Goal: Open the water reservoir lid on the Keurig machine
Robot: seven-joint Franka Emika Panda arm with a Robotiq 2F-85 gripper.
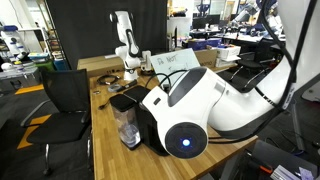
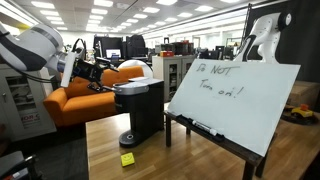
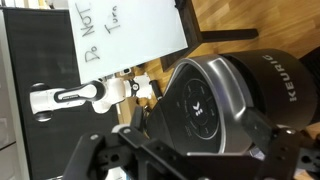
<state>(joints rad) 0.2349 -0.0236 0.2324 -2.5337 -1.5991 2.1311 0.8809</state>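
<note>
The black Keurig machine [image 2: 141,112] stands on a wooden table and shows in both exterior views [image 1: 150,128]. Its rounded brew head takes up much of the wrist view [image 3: 215,100]. The clear water tank [image 1: 128,128] sits at its side, capped by the flat black water reservoir lid [image 1: 124,101], which lies closed. My gripper [image 3: 190,165] is open, its fingers wide apart at the edge of the brew head. In an exterior view the gripper [image 2: 100,76] hangs at the machine's top edge. My white arm [image 1: 200,110] hides much of the machine.
A whiteboard reading "Do not turn on" [image 2: 235,100] leans on the table behind the machine. A second white robot arm [image 1: 125,45] stands at the table's far end. A yellow note [image 2: 127,158] lies by the machine's base. A black chair [image 1: 65,95] stands beside the table.
</note>
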